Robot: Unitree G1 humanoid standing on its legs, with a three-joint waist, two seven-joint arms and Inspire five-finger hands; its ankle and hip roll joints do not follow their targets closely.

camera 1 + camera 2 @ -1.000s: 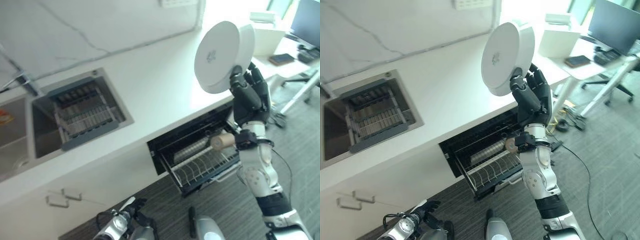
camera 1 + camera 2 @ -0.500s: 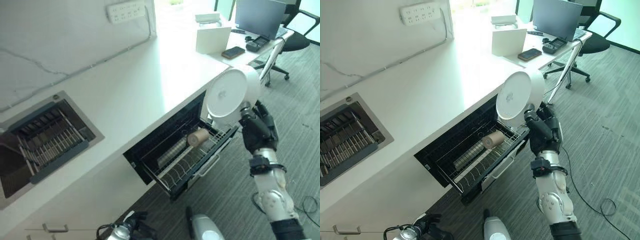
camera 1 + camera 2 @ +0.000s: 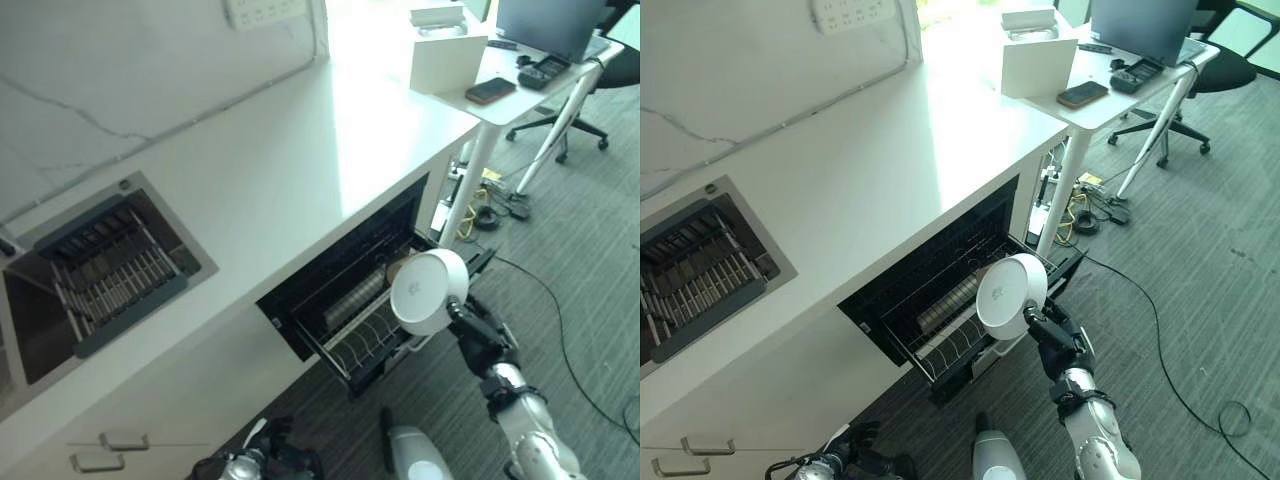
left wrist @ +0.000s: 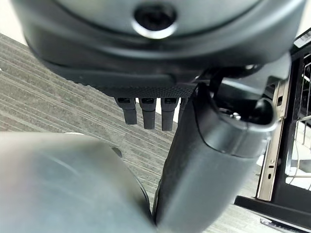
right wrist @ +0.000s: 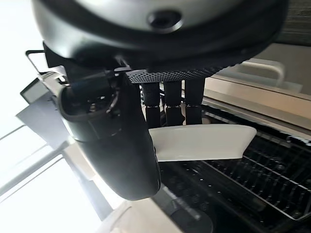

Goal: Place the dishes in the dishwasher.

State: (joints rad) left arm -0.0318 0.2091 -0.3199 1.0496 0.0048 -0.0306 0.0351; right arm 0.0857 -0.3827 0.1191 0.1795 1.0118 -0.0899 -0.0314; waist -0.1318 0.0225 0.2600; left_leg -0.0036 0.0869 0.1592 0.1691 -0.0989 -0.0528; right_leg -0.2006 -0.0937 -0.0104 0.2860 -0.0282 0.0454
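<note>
White bowl up in the air, just over the pulled-out dishwasher rack, not set down yet. Held on its edge, bottom turned up toward the head. Pinched at the rim by the right robot hand, thumb on one side and fingers on the other. Something round and tan already lying in the rack behind the bowl; hard to tell what. Still to do, by the look of it: lower the bowl between the wires and let go. Left robot hand down low over the grey floor, fingers straight, holding nothing. White counter above the open dishwasher, with a sink further along.
</note>
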